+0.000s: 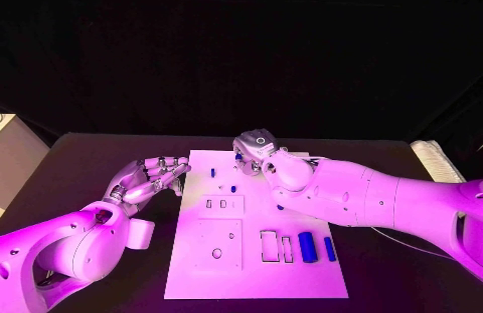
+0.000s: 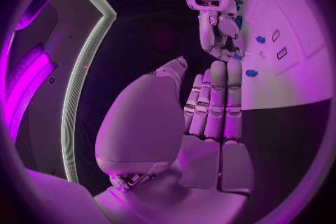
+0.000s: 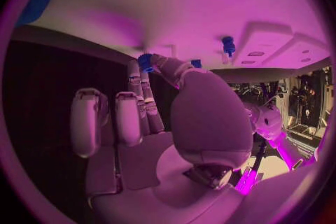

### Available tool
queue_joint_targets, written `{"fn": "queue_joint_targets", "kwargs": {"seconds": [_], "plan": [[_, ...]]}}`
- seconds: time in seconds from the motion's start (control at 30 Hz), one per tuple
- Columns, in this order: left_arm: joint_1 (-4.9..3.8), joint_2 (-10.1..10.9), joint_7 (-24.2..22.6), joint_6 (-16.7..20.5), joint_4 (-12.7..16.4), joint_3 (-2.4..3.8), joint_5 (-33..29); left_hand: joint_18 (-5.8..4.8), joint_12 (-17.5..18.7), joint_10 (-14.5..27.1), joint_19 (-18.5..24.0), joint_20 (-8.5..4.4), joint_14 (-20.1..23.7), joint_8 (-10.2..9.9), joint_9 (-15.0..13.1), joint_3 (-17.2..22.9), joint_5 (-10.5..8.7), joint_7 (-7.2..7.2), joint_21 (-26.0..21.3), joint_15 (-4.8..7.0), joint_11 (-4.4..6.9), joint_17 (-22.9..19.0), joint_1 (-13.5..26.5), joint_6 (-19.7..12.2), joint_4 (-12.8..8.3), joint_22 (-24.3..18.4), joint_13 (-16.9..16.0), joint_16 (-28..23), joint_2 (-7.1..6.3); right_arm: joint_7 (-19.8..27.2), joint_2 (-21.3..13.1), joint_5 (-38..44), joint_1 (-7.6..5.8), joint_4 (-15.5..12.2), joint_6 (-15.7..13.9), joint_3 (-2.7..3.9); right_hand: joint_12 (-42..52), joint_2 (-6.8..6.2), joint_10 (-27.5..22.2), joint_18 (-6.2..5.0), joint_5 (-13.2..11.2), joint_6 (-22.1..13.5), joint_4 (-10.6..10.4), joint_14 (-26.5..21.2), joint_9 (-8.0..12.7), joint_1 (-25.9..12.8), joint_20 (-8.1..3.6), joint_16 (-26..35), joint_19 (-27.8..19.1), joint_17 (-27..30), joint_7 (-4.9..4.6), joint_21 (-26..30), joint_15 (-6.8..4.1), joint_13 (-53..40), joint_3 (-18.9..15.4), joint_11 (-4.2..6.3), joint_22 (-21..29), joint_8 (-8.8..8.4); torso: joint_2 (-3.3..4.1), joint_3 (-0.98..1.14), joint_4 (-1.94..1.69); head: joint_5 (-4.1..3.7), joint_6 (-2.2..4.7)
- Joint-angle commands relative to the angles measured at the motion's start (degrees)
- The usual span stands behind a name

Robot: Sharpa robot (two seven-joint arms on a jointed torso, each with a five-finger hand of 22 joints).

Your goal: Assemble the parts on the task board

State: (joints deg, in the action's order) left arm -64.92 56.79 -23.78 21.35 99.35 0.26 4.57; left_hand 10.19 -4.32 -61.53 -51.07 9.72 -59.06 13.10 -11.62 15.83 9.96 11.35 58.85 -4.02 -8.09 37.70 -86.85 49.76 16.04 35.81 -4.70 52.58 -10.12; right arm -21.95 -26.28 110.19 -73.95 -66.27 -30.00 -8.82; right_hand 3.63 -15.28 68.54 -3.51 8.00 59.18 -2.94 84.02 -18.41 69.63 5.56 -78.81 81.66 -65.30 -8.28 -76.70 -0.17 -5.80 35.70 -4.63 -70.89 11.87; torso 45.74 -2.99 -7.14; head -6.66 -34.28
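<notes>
The white task board lies in the middle of the black table. My right hand is at the board's far end, thumb and a finger pinching a small blue part just above the board. A blue peg stands upright close by. More small blue parts sit farther down the board. Two long blue pieces lie at its near right. My left hand hovers beside the board's left edge, fingers stretched out, holding nothing.
The board carries a raised block with two small slots, rectangular cut-outs and a round hole. A pale box stands at the table's left edge, and a white ribbed object lies at its right.
</notes>
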Motion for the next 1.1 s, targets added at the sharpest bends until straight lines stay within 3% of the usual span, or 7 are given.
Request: {"fn": "queue_joint_targets", "kwargs": {"seconds": [0.03,0.1,0.2,0.43,0.9,1.03,1.1], "plan": [[-0.09,-0.09,-0.13,-1.13,0.06,0.05,0.31,0.35,-0.07,0.34,0.40,-0.07,0.21,-0.33,-0.06,0.01,-0.22,-0.08,0.31,0.03,0.10,-0.06,0.10,-0.49,0.27,0.08,-0.10,0.20,-0.39,0.57,0.08,-0.21,0.03,0.33,0.51,-0.06,-0.07,-0.83,-3.17,-1.43,0.39,-1.68,-0.17,0.14,0.51,0.24,0.60,1.80,-2.04,3.06,-0.55,3.55,0.67,0.65,-1.80,-0.75,4.30,-1.43,0.07,-0.02,-0.07,-0.04,0.12],[-0.09,-0.07,-0.08,-1.12,0.03,0.05,0.31,0.35,-0.07,0.34,0.40,-0.07,0.21,-0.33,-0.06,0.01,-0.22,-0.08,0.31,0.03,0.10,-0.06,0.10,-0.49,0.27,0.08,-0.10,0.20,-0.39,0.52,-0.01,-0.33,0.00,0.30,-0.02,-0.06,-0.05,-0.56,-5.46,-2.13,0.52,-3.35,-0.41,-0.15,0.88,0.68,0.80,2.69,-3.58,4.64,-0.21,6.58,0.57,1.17,-4.44,-0.77,7.90,-2.69,0.07,-0.03,-0.12,-0.04,0.11],[-0.10,0.01,-0.05,-1.05,-0.04,0.05,0.31,0.35,-0.05,0.39,0.44,-0.06,0.22,-0.36,-0.06,0.04,-0.22,-0.05,0.36,0.03,0.09,-0.08,0.07,-0.53,0.24,0.11,-0.09,0.22,-0.38,0.56,-0.34,-0.61,-0.03,-0.07,-0.96,-0.06,0.14,1.52,-10.13,-3.54,-4.01,-5.45,-3.45,-1.44,1.38,5.75,1.17,6.86,-6.00,11.11,1.30,14.14,1.17,1.96,-16.32,-1.49,15.96,-4.70,0.06,-0.03,-0.10,-0.10,0.14],[-0.11,0.23,0.00,-0.94,-0.23,0.05,0.31,0.35,-0.02,0.49,0.50,-0.06,0.25,-0.40,-0.06,0.10,-0.21,0.00,0.44,0.02,0.06,-0.11,0.01,-0.61,0.19,0.15,-0.08,0.25,-0.35,0.56,-3.31,-1.55,-0.17,-3.82,-3.06,0.04,0.62,0.92,-9.59,-3.77,-3.63,-5.39,-8.25,-1.40,1.37,8.90,1.00,7.57,-5.49,12.23,1.67,16.45,1.00,1.75,-18.64,-1.26,17.75,-5.33,0.08,0.03,-0.01,-0.32,0.47],[-0.16,0.51,-0.02,-0.81,-0.76,0.04,0.28,0.36,-0.01,0.63,0.67,-0.03,0.33,-0.46,-0.10,0.45,-0.15,-0.01,0.73,0.01,0.04,-0.22,-0.42,-0.73,-0.03,0.31,-0.07,0.36,-0.19,1.11,-18.59,-19.85,-3.09,-16.72,-4.07,1.43,4.24,-1.28,3.00,-0.65,-2.52,-2.44,-11.18,1.71,0.71,7.75,-0.81,-0.01,1.31,0.32,0.66,3.12,-0.88,-1.31,-15.02,1.08,1.16,-4.90,-0.31,0.33,1.10,-0.63,0.92],[-0.17,0.41,0.01,-0.85,-0.94,0.04,0.25,0.36,-0.01,0.63,0.68,-0.03,0.33,-0.46,-0.10,0.46,-0.15,-0.01,0.74,0.01,0.04,-0.23,-0.44,-0.73,-0.04,0.32,-0.07,0.37,-0.19,2.63,-20.93,-27.02,-3.46,-16.78,-0.74,1.55,8.41,-1.39,9.63,0.05,-1.20,-3.71,-10.48,2.34,0.77,8.22,-1.29,-2.01,2.54,-3.03,0.81,-0.10,-1.53,-4.59,-18.15,1.93,-2.76,-5.59,-0.46,0.43,1.22,-0.55,0.86],[-0.17,0.37,0.03,-0.86,-1.01,0.04,0.24,0.36,-0.02,0.62,0.69,-0.03,0.33,-0.46,-0.11,0.51,-0.15,-0.03,0.78,0.02,0.05,-0.24,-0.49,-0.72,-0.05,0.34,-0.08,0.38,-0.17,3.08,-21.52,-29.00,-3.55,-16.49,1.02,1.58,19.28,0.50,9.69,0.40,-0.03,-5.04,-10.35,2.63,0.31,10.28,-2.06,-3.59,3.14,-5.45,0.43,-2.24,-1.58,-15.36,-25.13,2.28,-5.39,-5.52,-0.45,0.57,1.28,-0.45,0.81]]}}
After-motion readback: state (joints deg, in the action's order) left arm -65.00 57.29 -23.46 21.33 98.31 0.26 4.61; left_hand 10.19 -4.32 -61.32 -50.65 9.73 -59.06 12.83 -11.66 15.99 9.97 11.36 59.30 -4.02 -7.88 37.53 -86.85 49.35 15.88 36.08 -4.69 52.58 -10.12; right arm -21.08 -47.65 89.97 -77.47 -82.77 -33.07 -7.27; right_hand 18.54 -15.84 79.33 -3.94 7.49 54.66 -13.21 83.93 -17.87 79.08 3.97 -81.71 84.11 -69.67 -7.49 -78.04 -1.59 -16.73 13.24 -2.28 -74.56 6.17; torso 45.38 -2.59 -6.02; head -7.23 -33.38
